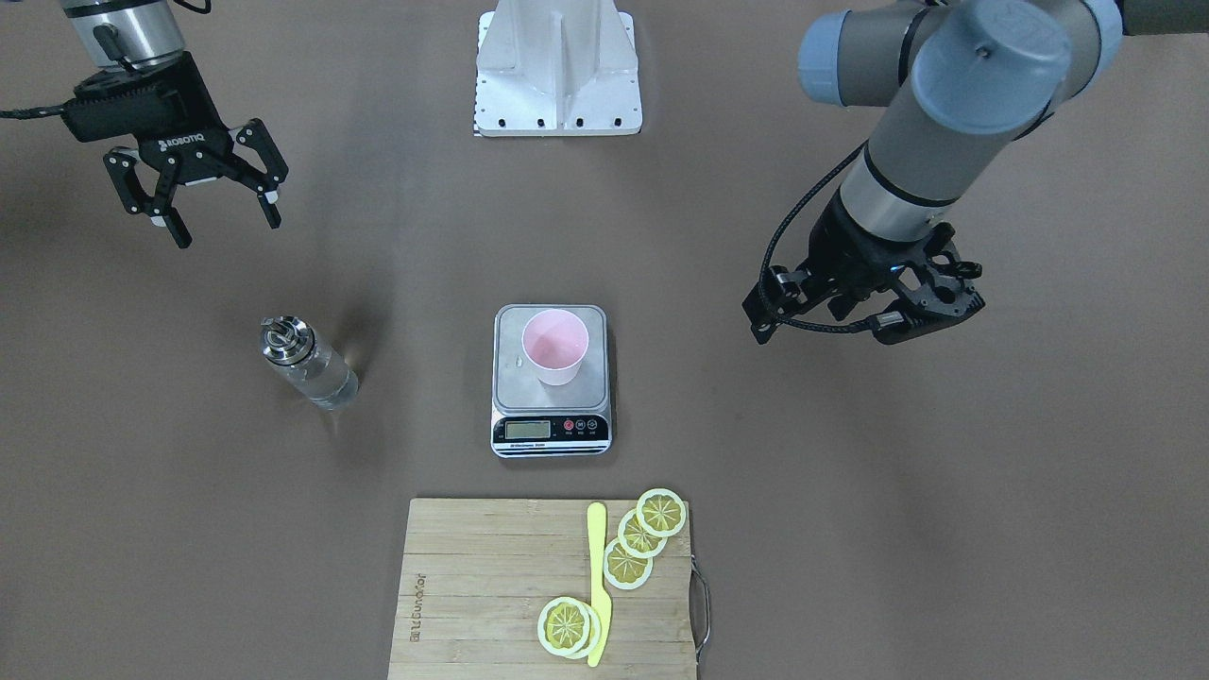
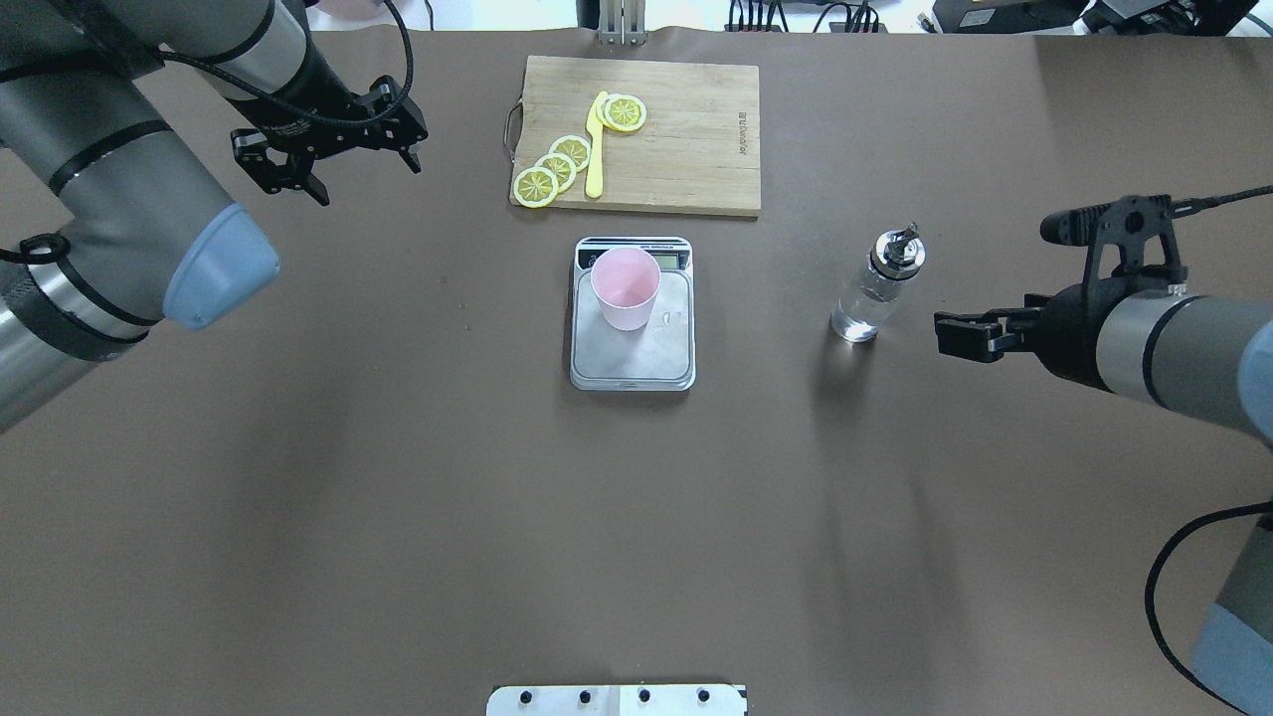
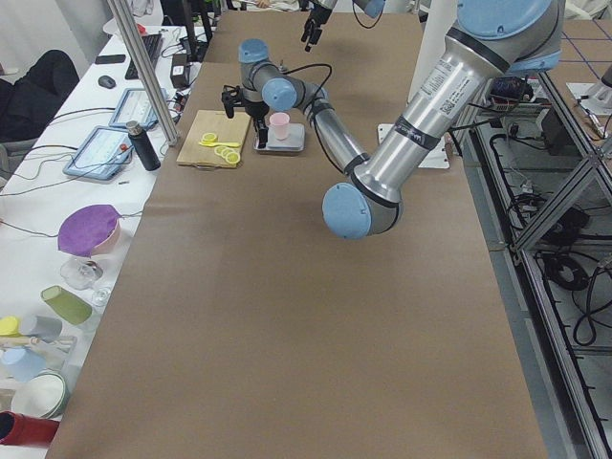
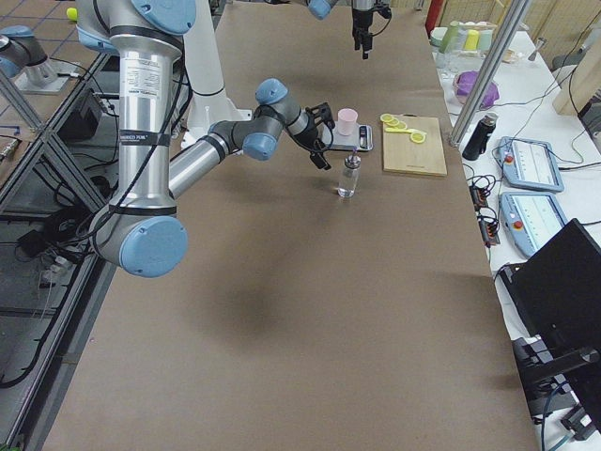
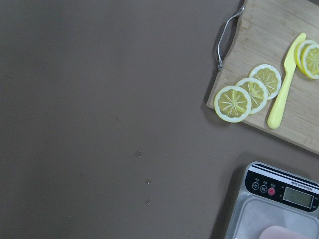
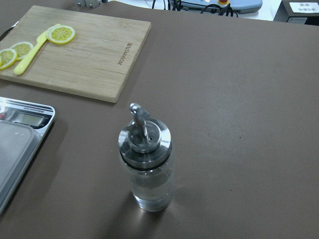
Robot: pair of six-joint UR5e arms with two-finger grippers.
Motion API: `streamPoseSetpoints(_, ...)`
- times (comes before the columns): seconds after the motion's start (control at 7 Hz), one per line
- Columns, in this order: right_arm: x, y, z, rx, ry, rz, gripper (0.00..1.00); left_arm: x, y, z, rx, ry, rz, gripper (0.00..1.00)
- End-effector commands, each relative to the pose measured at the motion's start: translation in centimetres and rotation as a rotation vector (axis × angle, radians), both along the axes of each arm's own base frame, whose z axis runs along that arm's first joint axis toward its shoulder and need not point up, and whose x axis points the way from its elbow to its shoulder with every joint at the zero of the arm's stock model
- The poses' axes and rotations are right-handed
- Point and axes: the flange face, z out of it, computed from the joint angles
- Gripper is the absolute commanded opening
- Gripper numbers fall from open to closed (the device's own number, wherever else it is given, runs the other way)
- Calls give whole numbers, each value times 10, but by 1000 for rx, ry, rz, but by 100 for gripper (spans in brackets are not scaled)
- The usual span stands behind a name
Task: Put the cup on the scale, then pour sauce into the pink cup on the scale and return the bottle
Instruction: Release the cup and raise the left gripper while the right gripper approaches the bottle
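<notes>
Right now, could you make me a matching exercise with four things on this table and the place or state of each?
1. cup
2. bottle
3. yellow knife
4. right end effector

A. lies on the cutting board
B. open, empty
C. stands on the scale
D. stands directly on the table

Pairs: 1-C, 2-D, 3-A, 4-B.
</notes>
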Motion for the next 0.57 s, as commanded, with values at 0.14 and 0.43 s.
streamPoseSetpoints(0.14,-61,-13,81,76,-92,72,100,-28,-12,26,34,-34,10,98)
streamPoseSetpoints(0.43,-72,-18,69,96,-105,70,100,-32,-16,35,22,-43,3,98)
